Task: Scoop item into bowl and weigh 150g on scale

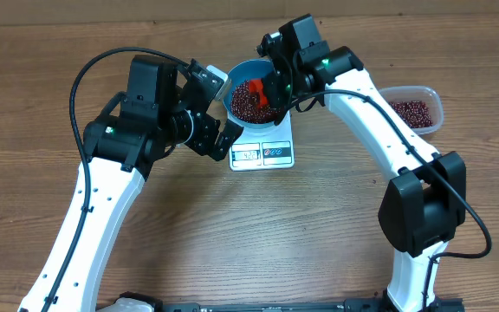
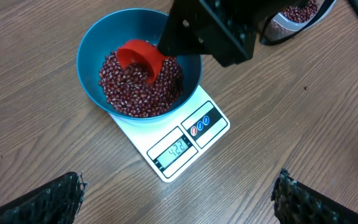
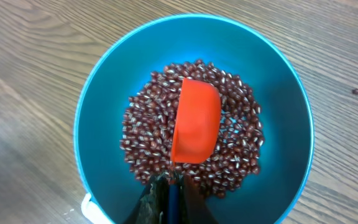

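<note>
Right claw (image 3: 169,190) gripping red scoop (image 3: 196,121) — amid beans (image 3: 145,134), bowl (image 3: 281,93) on scale (image 2: 185,140)

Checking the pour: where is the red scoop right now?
Seen overhead, the red scoop sits on the beans inside the blue bowl, which stands on the scale between both arms; the right end effector grips its handle.
</note>
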